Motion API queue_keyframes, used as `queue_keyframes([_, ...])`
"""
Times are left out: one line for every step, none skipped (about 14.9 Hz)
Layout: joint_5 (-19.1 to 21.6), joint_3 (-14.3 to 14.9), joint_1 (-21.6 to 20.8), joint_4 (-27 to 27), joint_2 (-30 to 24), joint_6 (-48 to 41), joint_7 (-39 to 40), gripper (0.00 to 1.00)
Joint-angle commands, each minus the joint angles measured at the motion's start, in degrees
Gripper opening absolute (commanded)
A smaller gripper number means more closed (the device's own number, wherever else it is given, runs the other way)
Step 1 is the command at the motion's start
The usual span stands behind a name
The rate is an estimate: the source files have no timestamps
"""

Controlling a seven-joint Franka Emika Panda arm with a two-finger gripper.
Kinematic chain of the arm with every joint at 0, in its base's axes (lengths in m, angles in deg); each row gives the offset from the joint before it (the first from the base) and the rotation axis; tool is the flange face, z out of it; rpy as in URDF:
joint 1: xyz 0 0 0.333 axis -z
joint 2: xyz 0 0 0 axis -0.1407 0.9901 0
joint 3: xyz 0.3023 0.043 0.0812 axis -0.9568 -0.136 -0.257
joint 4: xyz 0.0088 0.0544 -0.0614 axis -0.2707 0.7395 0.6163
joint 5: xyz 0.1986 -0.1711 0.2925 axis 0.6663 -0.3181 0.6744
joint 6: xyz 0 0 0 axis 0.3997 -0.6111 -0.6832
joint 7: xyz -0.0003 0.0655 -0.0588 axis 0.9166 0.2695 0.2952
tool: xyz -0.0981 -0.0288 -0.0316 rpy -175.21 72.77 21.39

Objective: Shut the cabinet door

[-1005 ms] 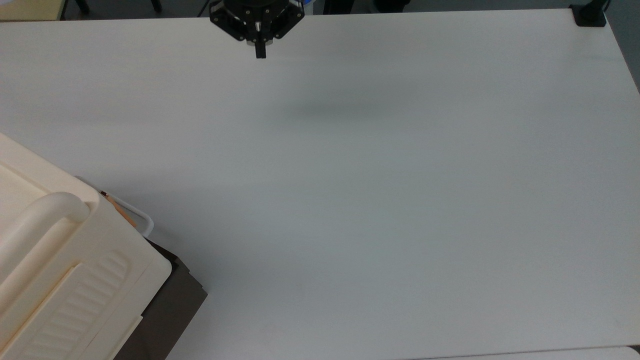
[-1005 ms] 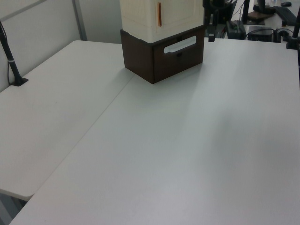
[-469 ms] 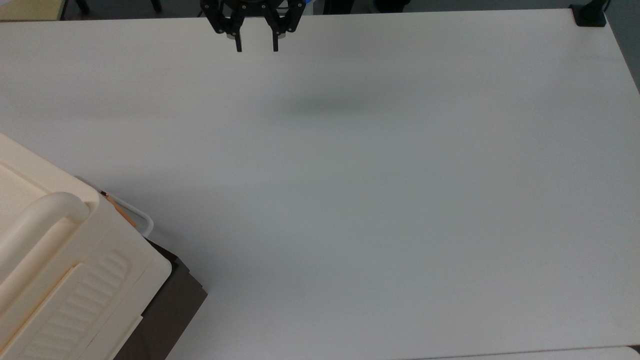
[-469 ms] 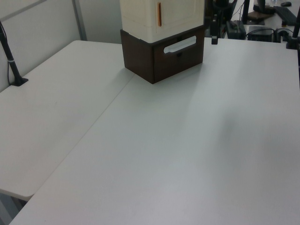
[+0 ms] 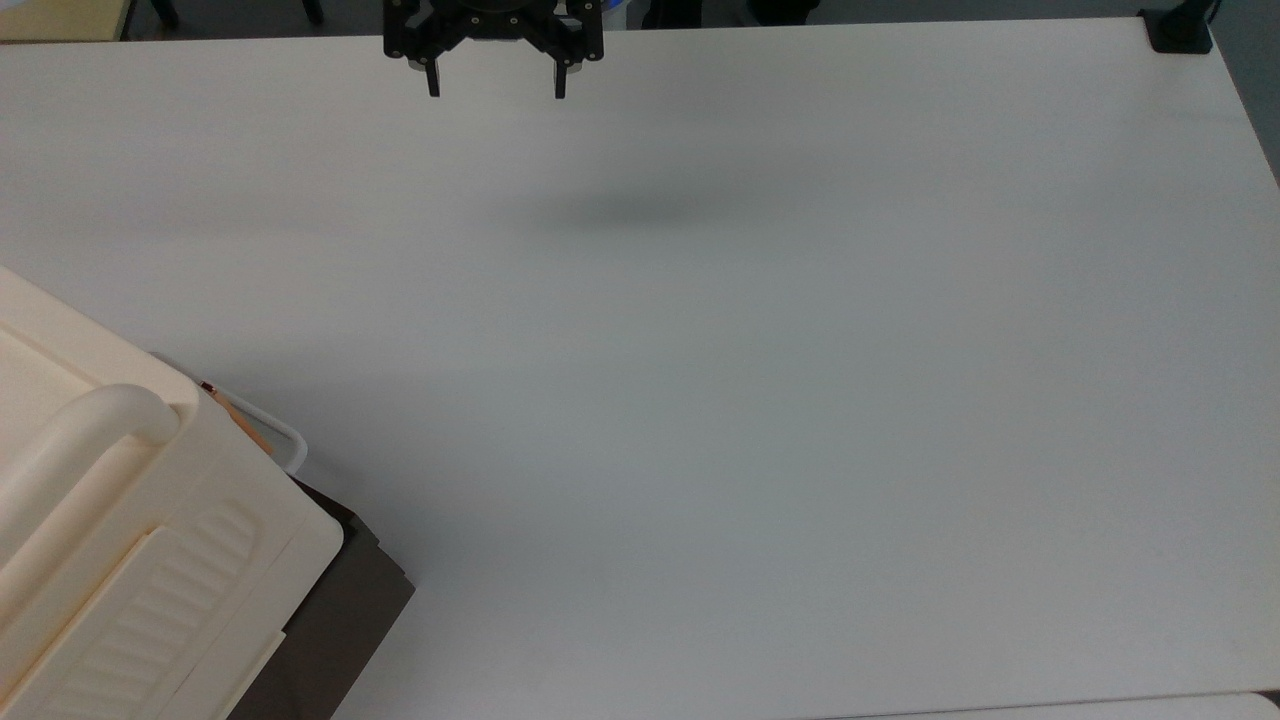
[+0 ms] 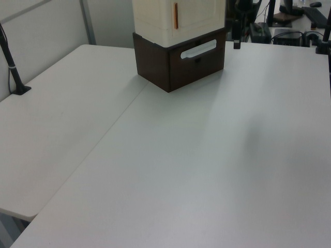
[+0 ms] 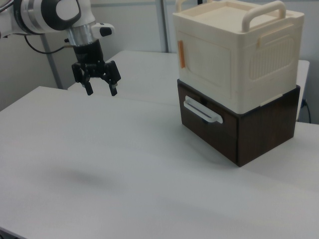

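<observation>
The cabinet [image 7: 264, 55] is a cream box with handle bars on top and a ribbed side panel, standing on a dark brown base [image 7: 259, 134]. In the top view it sits at the bottom left [image 5: 150, 540]. The cabinet door [image 7: 207, 67] is the flat cream front panel with a tan strip along one edge [image 5: 245, 428]; it lies close against the front, and I cannot tell any gap. My gripper [image 7: 101, 92] hangs open and empty above the table, far from the cabinet, at the top view's upper edge [image 5: 497, 88].
A white wire handle [image 7: 202, 110] sticks out of the brown base below the door. The white table [image 5: 750, 400] stretches wide between gripper and cabinet. A black clamp [image 5: 1180, 30] sits at the top view's far right corner, and a black post [image 6: 13, 67] at the left view's left.
The fingers have gone from shut together to spread wide. The gripper has shifted slightly toward the top view's left and upper edge. The cabinet has not moved.
</observation>
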Motion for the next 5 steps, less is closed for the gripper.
queue_keyframes([-1.08, 0.21, -0.42, 1.23, -1.04, 0.04, -1.36, 1.00])
queue_keyframes([-1.08, 0.21, -0.33, 1.23, -1.04, -0.05, -1.45, 1.00])
queue_keyframes([-0.99, 0.30, -0.33, 1.23, -1.04, -0.05, -1.45, 1.00])
queue_keyframes([-0.99, 0.30, -0.33, 1.14, -1.04, -0.13, -1.45, 1.00])
queue_keyframes([-0.99, 0.39, -0.33, 1.14, -1.13, -0.13, -1.45, 1.00])
